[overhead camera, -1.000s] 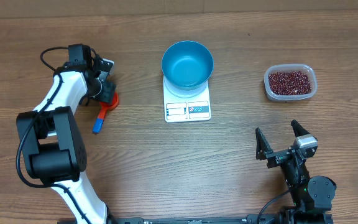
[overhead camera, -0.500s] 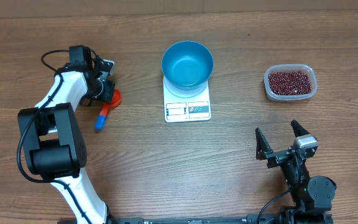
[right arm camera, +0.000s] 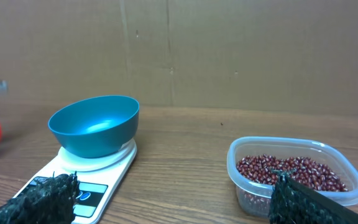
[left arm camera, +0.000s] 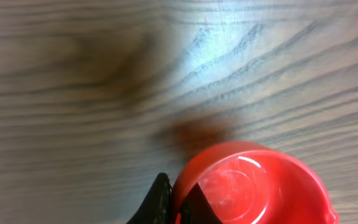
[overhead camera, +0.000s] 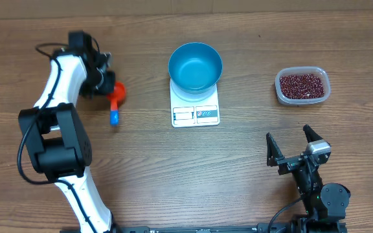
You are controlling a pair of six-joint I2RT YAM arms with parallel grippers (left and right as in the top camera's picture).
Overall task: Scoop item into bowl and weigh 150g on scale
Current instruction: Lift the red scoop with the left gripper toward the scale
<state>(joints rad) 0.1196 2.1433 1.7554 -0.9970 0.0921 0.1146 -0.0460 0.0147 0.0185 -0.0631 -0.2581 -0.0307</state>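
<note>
1. The blue bowl [right arm camera: 94, 124] sits on the white scale [right arm camera: 107, 174] at the left, with the scale's label panels on its near edge.
2. At the right, a clear plastic tub [right arm camera: 351, 185] holds a layer of red-brown beans [right arm camera: 291, 171].
3. Scale and tub stand well apart on the wooden table [right arm camera: 185, 149], with a cardboard wall [right arm camera: 229, 50] at the far side.
4. The right gripper [right arm camera: 173, 202] shows its dark fingertips at the near corners, spread wide.

The wooden desk [overhead camera: 141, 168] carries a white scale [overhead camera: 195, 107] toward 12 o'clock from its middle, its display edge facing 6 o'clock. A clear tub [overhead camera: 302, 86] of beans [overhead camera: 301, 84] sits at 2 o'clock, well apart. At 10 o'clock is a red scoop [overhead camera: 116, 97]; whether it touches the wood is unclear.
</note>
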